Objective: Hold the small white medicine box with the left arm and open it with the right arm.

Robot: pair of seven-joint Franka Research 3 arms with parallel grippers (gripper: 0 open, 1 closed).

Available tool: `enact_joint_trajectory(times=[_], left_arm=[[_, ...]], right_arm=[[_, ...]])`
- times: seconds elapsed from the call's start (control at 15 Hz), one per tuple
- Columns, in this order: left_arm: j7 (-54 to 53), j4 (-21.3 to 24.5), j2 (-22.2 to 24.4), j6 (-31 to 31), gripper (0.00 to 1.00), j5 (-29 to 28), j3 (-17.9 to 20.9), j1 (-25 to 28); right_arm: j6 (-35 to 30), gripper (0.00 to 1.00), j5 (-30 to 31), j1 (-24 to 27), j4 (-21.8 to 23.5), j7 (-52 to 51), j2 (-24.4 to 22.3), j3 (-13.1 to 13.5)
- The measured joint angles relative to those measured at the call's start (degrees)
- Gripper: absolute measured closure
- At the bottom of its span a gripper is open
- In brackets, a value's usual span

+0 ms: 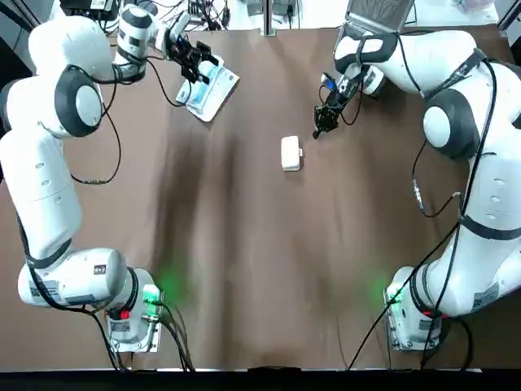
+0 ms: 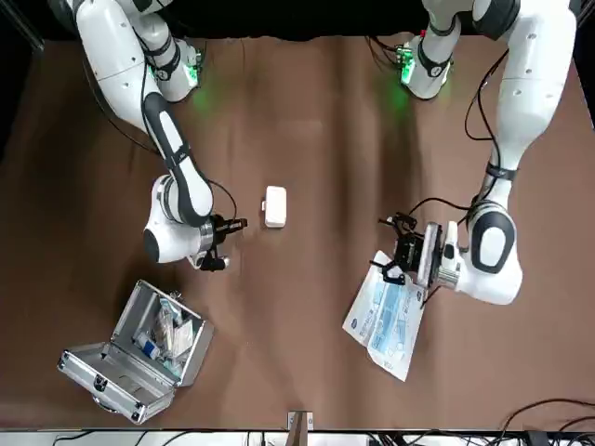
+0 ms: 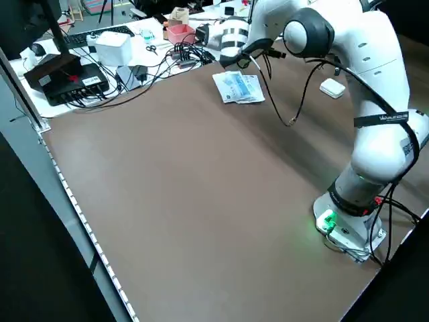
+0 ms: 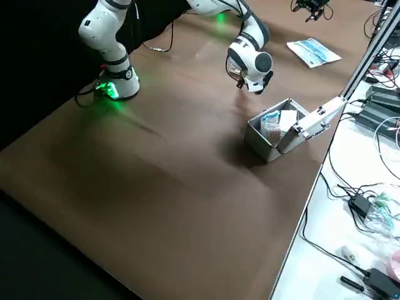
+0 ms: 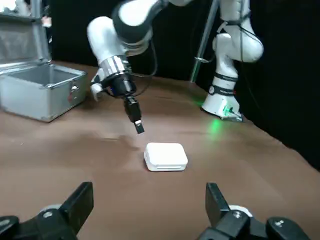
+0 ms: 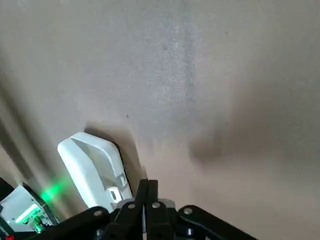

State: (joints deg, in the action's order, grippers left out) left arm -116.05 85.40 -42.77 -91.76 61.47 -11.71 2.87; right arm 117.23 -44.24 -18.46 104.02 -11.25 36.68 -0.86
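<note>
Top view: the small white box (image 1: 291, 153) lies untouched just beside the right claw (image 1: 320, 130), well apart from the left claw (image 1: 198, 65); left wrist view: left claw wide open, empty; right wrist view: right claw pinched closed on nothing; judging by this, holding and opening both remain.
</note>
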Motion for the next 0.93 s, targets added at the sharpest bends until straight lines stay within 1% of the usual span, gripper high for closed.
enact_joint_trajectory(times=[0.13, 0.33, 0.6, 0.87, 0.93], left_arm=[[-4.0, 0.6, -1.3, 0.1, 0.01, 0.0, -0.1, -0.9], [-6.8, 1.3, -3.3, 0.1, 0.01, 0.0, -0.2, -2.2], [-11.0, 2.0, -4.1, -0.3, 0.01, 0.2, -0.6, -3.0], [-11.1, 2.1, -5.5, -3.0, 0.01, 0.8, -0.7, -5.3], [-11.7, 2.2, -6.8, -5.6, 0.01, 2.1, -0.7, -6.7]], right_arm=[[0.1, 0.99, -0.2, 0.1, 0.3, 0.0, 0.1, 0.1], [0.1, 0.99, -0.6, 0.2, 0.6, 0.0, 0.2, 0.1], [0.1, 0.99, -1.6, 0.3, 0.6, 0.0, 0.4, 0.1], [0.1, 0.99, -3.2, 0.2, 0.6, 0.0, 0.6, 0.0], [-0.8, 0.99, -3.5, 0.2, 0.6, 0.0, 0.9, 0.0]])
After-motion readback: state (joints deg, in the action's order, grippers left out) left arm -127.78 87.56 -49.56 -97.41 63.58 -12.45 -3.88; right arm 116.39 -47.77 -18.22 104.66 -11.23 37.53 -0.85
